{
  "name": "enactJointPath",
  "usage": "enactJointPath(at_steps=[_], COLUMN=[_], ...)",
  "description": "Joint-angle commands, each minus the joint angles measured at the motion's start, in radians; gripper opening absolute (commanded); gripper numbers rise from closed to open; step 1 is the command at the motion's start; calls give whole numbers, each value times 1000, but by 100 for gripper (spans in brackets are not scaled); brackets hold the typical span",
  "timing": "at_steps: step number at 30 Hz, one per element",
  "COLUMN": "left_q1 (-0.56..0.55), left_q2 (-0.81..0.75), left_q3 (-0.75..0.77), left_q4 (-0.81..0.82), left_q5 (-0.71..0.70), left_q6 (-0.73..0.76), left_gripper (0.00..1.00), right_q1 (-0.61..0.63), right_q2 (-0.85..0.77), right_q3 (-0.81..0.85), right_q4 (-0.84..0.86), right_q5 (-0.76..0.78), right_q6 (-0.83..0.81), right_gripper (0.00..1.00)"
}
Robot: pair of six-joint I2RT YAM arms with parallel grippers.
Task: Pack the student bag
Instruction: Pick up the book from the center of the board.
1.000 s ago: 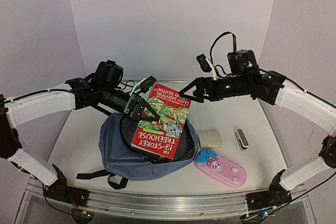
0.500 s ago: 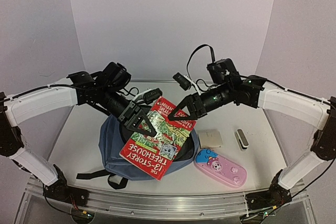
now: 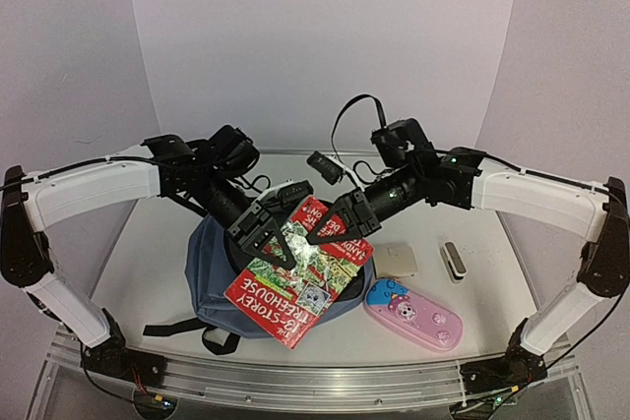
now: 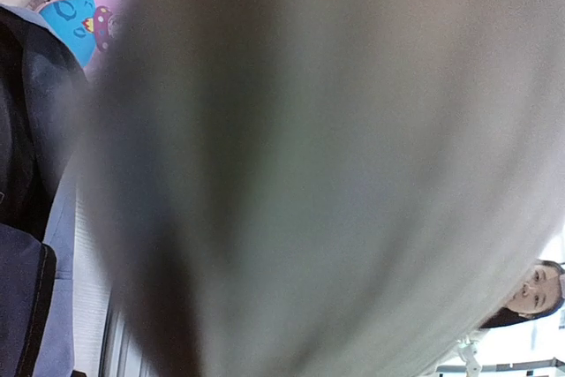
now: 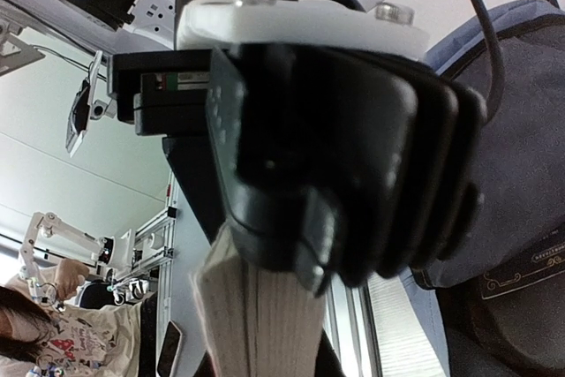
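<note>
The student bag (image 3: 212,277), slate-blue with black straps, lies at the table's middle-left with its mouth up. A red book (image 3: 295,287) hangs tilted over it. My left gripper (image 3: 274,238) is shut on the book's upper left edge. My right gripper (image 3: 325,233) is shut on its upper right edge. The left wrist view is almost filled by the blurred pale book (image 4: 335,165), with the bag (image 4: 26,130) at the left. In the right wrist view the book's page edge (image 5: 260,324) sits between my right gripper's (image 5: 265,364) fingers, under the left gripper's black body (image 5: 335,147).
A pink pencil case (image 3: 413,314) lies right of the bag near the front. Behind it are a small beige square item (image 3: 396,260) and a small grey-and-white item (image 3: 453,261). Purple walls close in the back and sides.
My right gripper swung in from the right, came down and closed on the book's upper edge. The book has dropped lower and tipped toward the front left over the bag.
</note>
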Motion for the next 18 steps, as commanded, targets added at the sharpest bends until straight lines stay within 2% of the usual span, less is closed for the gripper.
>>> enactJointPath(at_steps=[1,2,5,7,9,11,13,15,18], left_q1=[4,4,4,5,10,23,67,137,270], left_q2=[-47,-56,-93,-131,-174,-229,-296,-370,-415], left_q3=[58,53,26,7,-22,-55,-129,-211,-288], left_q4=[72,86,134,165,188,220,282,356,384], left_q5=[-56,-81,-184,-262,-398,-564,-693,-726,-719], left_q6=[-2,-7,-39,-55,-77,-120,-192,-274,-387], left_gripper=[0,2,16,34,55,72,82,90,93], right_q1=[16,15,15,13,3,-15,-41,-59,-76], right_q2=[-32,-36,-47,-59,-77,-121,-181,-227,-279], right_q3=[7,6,9,11,11,-1,-25,-48,-81], right_q4=[24,29,51,59,72,99,127,133,133], right_q5=[83,101,155,195,249,363,469,592,716], right_q6=[14,23,53,71,99,161,210,249,286], right_gripper=[0,0,0,0,0,0,0,0,0])
